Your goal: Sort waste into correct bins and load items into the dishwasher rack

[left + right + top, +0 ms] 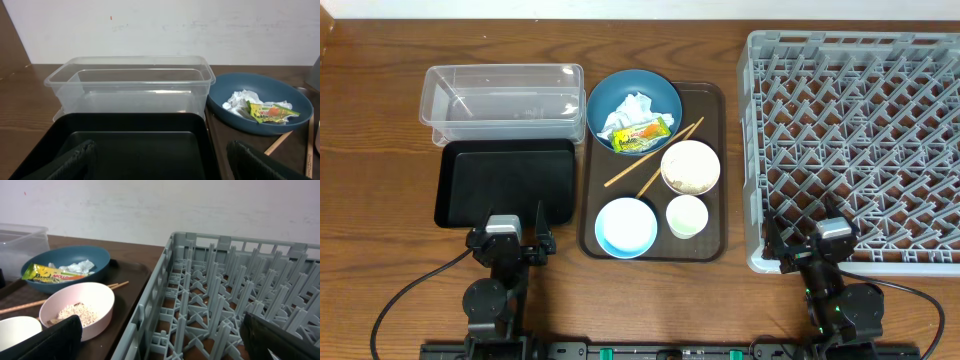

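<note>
On the brown serving tray the large dark blue bowl holds a crumpled white tissue and a yellow-green wrapper. Two chopsticks lie beside the cream bowl, which has rice scraps inside. The light blue bowl and white cup stand in front. The clear tub and black tray sit at the left, the grey rack at the right. My left gripper is open at the black tray's near edge. My right gripper is open at the rack's near left corner.
The wooden table shows to the left of the bins. A white wall rises behind the table. The rack's pegs stand upright in a lattice.
</note>
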Motion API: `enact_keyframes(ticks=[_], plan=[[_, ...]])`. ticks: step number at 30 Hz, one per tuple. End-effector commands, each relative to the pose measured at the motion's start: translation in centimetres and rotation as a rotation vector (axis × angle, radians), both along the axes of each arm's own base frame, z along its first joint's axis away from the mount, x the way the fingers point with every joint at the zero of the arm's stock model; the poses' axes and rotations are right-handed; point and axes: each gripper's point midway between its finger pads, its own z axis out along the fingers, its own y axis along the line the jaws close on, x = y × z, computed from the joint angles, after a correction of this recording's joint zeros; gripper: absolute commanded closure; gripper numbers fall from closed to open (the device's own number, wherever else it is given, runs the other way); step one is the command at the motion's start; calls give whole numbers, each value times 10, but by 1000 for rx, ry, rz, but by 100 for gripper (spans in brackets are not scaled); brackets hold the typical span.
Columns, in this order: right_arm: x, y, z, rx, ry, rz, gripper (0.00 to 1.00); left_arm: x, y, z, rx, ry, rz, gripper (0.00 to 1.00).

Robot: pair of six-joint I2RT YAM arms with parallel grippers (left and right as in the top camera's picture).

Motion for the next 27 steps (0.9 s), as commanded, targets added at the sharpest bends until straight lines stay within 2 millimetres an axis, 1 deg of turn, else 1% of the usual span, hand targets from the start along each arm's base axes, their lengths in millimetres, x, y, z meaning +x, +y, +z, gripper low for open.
enact_keyframes(ticks=[1, 5, 9, 11, 13, 16, 19, 23, 25, 26, 27], plan=[[0, 0, 0, 6, -1, -4, 1, -1, -1, -15, 3, 49, -6, 15], [1, -4, 1, 5, -5, -30, 1, -1, -1, -15, 3, 49, -6, 15], [1, -4, 8, 10, -35, -30, 1, -1, -1, -15, 4, 48, -6, 15], [0, 0, 15, 14, -60, -5, 1, -1, -3, -15, -11, 48, -16, 15], [-1, 6, 21, 19, -87, 28, 1, -1, -11, -12, -18, 38, -61, 15], [-4, 14, 30, 23, -113, 79, 1, -1, -16, -4, -21, 17, -91, 15], [-8, 20, 44, 26, -136, 116, 1, -2, -16, 15, -18, -13, -91, 15], [-13, 22, 69, 28, -172, 133, 1, -3, -16, 48, -18, -20, -93, 15], [-15, 21, 85, 17, -186, 133, 1, 1, -20, 67, -17, 2, -116, 15], [-15, 21, 92, 9, -189, 132, 1, 3, -22, 73, -15, 15, -128, 15], [-15, 21, 100, -2, -188, 132, 1, 8, -24, 83, -17, 42, -143, 15]])
